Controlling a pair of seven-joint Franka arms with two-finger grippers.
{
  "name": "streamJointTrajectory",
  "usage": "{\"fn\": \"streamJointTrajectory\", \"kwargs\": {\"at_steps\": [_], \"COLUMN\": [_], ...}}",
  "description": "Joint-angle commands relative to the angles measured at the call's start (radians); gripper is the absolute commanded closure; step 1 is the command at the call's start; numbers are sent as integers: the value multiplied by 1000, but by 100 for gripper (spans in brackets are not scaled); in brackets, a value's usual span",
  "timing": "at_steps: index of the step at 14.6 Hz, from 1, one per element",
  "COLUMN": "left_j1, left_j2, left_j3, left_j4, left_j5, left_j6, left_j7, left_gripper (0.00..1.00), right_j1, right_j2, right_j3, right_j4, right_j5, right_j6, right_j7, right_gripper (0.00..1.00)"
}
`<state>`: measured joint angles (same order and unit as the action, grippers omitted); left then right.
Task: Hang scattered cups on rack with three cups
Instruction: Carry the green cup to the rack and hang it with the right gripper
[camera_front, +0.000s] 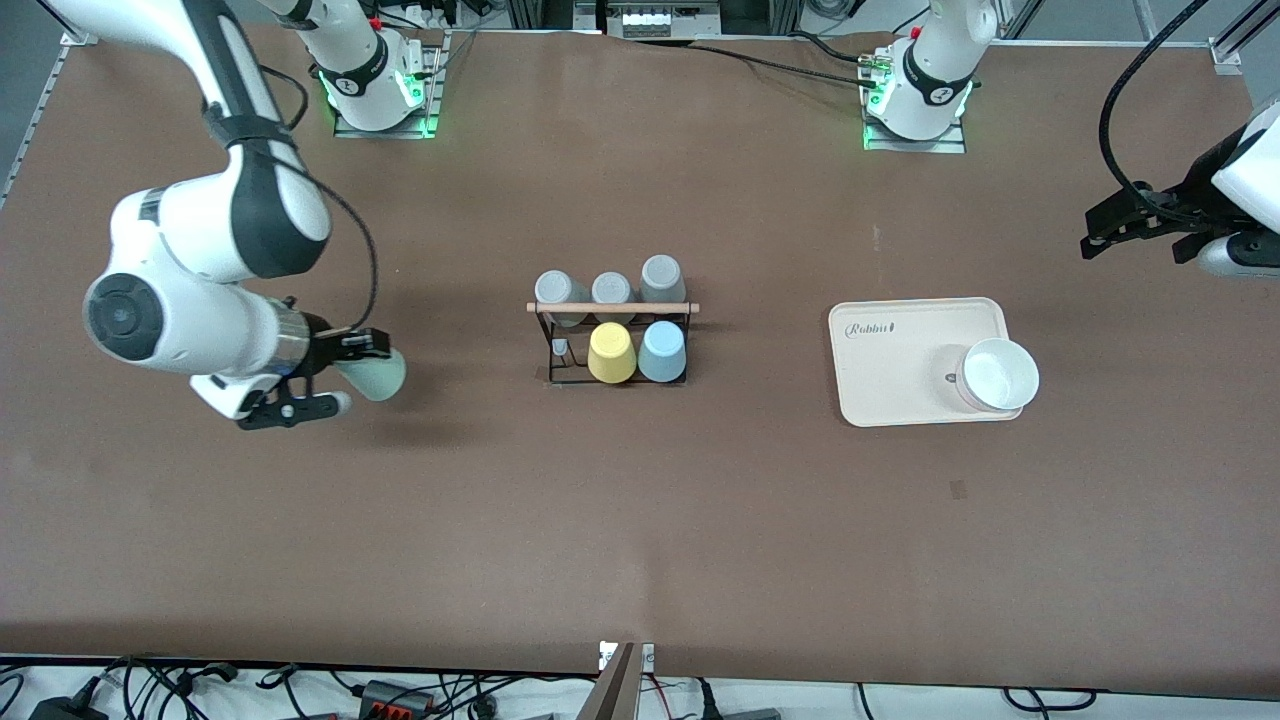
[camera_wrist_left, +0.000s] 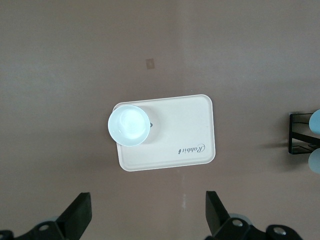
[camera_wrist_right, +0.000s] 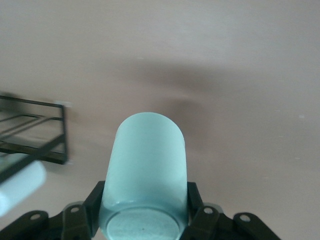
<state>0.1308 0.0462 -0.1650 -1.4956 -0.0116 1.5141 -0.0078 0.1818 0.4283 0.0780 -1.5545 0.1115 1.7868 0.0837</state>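
The mint cup (camera_front: 372, 374) lies sideways, pinched in the right tool (camera_front: 362, 352) over the desk (camera_front: 640, 520) toward the right arm's end. The rack (camera_front: 612, 330) holds a blue cup (camera_front: 661, 352), a yellow cup (camera_front: 611, 353) and three grey cups (camera_front: 610, 289). The left tool (camera_wrist_left: 147, 212) waits spread above the tray (camera_front: 900, 385).

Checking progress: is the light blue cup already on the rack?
Yes, the light blue cup sits upside down on the rack beside the yellow cup.

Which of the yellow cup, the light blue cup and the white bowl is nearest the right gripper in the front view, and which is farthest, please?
From the right gripper, holding the mint cup:
1. Yellow cup, on the rack.
2. Light blue cup, beside it.
3. White bowl, on the tray.
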Motion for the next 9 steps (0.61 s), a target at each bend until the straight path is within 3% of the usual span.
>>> {"fn": "streamJointTrajectory", "kwargs": {"at_steps": [1, 9], "left_j1": [9, 9], "left_j2": [-16, -17], "left_j3": [-1, 4], "left_j4": [3, 3], "left_j5": [-1, 1], "left_j6": [2, -3], "left_j7": [-4, -1], "left_gripper": [0, 0], "right_j1": [85, 277], "right_j2": [40, 130], "right_j3": [-3, -3], "right_j4": [74, 234], "right_j5": [7, 10], "right_j6": [-27, -24], "right_j7": [158, 551], "right_gripper": [86, 86]}}
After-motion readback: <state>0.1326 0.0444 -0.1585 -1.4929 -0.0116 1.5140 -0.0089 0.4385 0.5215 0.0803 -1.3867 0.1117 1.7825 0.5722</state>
